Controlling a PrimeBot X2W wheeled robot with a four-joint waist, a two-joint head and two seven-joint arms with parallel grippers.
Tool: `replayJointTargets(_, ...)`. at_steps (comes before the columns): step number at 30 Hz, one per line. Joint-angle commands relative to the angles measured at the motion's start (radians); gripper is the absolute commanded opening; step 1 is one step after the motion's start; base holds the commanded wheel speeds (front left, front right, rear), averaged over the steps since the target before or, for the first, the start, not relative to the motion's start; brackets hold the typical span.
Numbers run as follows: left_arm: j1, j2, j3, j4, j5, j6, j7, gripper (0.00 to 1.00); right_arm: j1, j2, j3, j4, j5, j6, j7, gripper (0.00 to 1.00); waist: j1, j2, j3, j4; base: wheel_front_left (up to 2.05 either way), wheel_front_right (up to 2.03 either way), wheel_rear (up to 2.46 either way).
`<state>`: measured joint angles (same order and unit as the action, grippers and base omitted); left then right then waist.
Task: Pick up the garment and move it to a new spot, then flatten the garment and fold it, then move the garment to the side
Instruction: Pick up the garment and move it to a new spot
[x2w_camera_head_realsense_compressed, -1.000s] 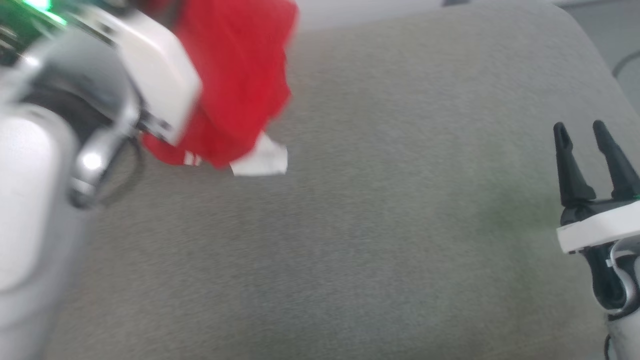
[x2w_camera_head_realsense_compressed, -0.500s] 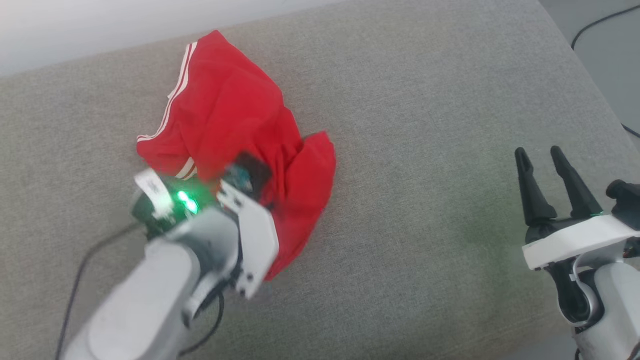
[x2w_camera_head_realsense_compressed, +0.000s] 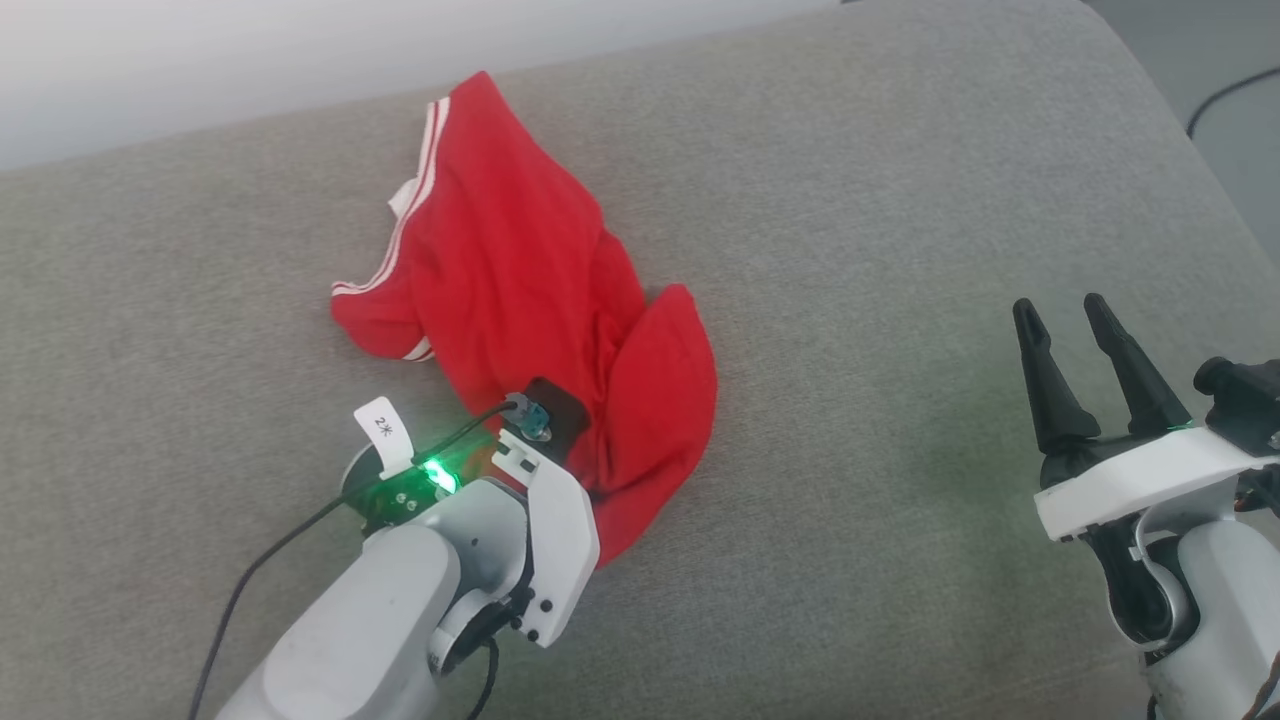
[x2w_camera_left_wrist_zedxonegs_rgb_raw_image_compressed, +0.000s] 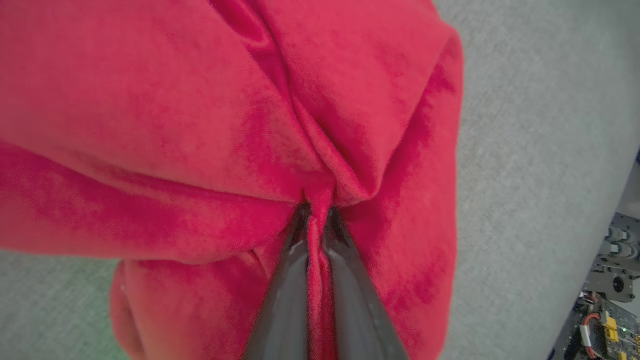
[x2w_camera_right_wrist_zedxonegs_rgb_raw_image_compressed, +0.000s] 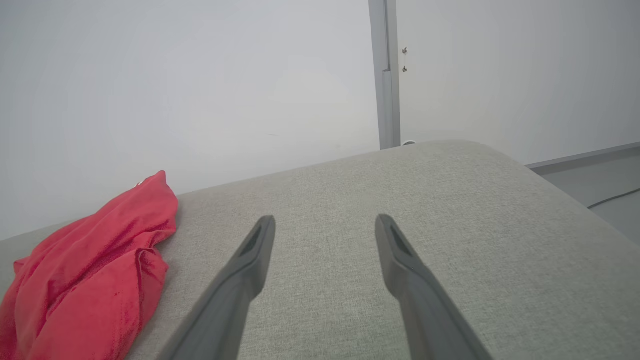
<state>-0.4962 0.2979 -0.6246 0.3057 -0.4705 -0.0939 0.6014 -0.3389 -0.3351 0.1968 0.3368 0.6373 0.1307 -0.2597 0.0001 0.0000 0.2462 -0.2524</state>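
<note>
Now the garment (x2w_camera_head_realsense_compressed: 520, 290), hanging in the air 1 second before, lay crumpled on the grey cushion (x2w_camera_head_realsense_compressed: 900, 200), so the move looked nearly done. The left gripper (x2w_camera_left_wrist_zedxonegs_rgb_raw_image_compressed: 316, 235) still pinched a red fold; the right gripper (x2w_camera_head_realsense_compressed: 1058, 310) waited well apart, jaws wide.

Your left gripper (x2w_camera_left_wrist_zedxonegs_rgb_raw_image_compressed: 316, 215), on a forearm (x2w_camera_head_realsense_compressed: 360, 620) reaching forward from the near left, is pinched tight on a fold of the garment (x2w_camera_left_wrist_zedxonegs_rgb_raw_image_compressed: 200, 125), while your right gripper (x2w_camera_head_realsense_compressed: 1058, 305) hangs at the near right, fingers spread wide, holding nothing.
</note>
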Motion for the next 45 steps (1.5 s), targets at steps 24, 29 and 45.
replayJointTargets(24,0.100,0.140,0.238,-0.153,-0.019,0.084,-0.437,1.00,0.068,-0.057,-0.029,-0.013,-0.026,0.000,0.010,1.00,-0.0001,0.0000,-0.159,0.165,0.00,0.00,0.00)
replayJointTargets(29,0.209,0.176,0.320,-0.184,-0.046,0.127,-0.555,1.00,0.103,-0.053,-0.053,-0.018,-0.036,0.000,0.020,1.00,-0.0001,0.0000,-0.189,0.191,0.00,0.00,0.00)
replayJointTargets(45,0.496,0.202,0.490,-0.212,-0.132,0.192,-0.770,1.00,0.217,-0.034,-0.129,-0.048,-0.062,0.000,0.041,1.00,-0.0001,0.0000,-0.255,0.242,0.00,0.00,0.00)
